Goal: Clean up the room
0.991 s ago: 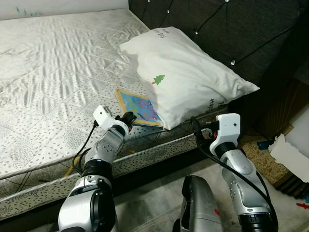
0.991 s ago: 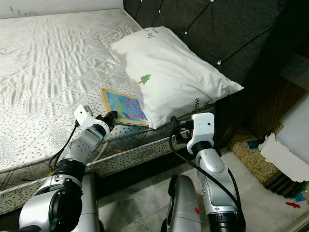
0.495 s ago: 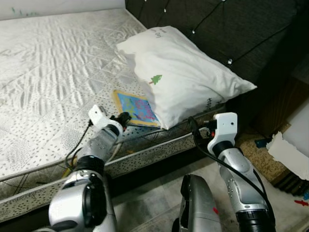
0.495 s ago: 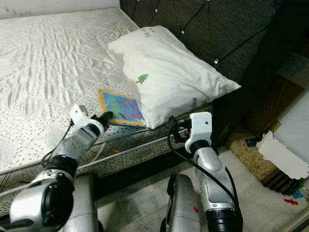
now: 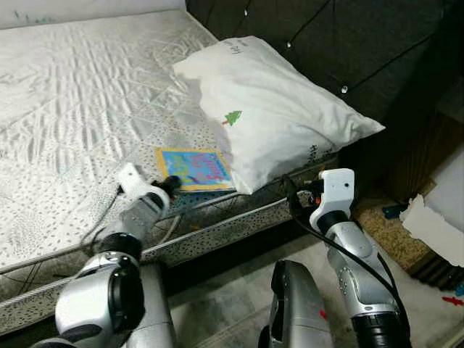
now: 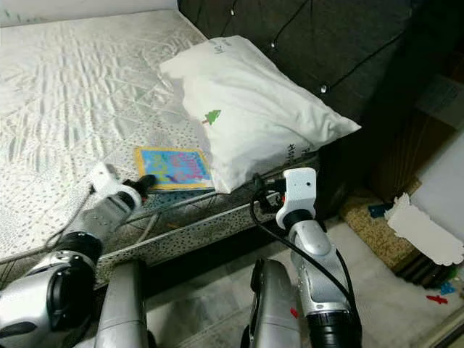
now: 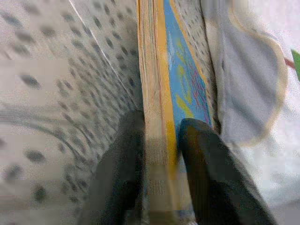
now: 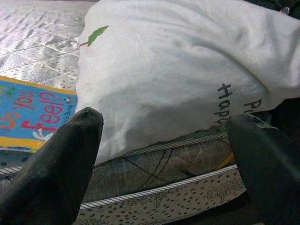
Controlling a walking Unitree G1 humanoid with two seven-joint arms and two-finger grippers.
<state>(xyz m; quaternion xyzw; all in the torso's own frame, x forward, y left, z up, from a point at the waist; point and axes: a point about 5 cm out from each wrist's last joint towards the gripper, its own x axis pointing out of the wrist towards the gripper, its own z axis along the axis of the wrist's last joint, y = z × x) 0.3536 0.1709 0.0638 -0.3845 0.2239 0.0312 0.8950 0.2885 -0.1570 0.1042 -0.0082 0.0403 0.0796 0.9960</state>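
Observation:
A thin picture book (image 5: 193,169) with a blue cover and yellow border lies tilted on the mattress (image 5: 80,109) near its front edge, beside a white pillow (image 5: 272,109). My left gripper (image 5: 172,183) is shut on the book's near edge; in the left wrist view one black finger sits under the book (image 7: 157,117) and one on its cover. My right gripper (image 8: 164,140) hangs open at the bed's side below the pillow (image 8: 178,65), with nothing between its fingers (image 8: 70,154).
A dark tufted headboard (image 5: 341,43) stands behind the pillow. Torn white cardboard (image 5: 433,228) and small items lie on the floor at the right. Cables run along the mattress side (image 5: 217,228).
The book has slid left along the mattress, out from the pillow's edge, with my left gripper holding it. The right arm has barely moved.

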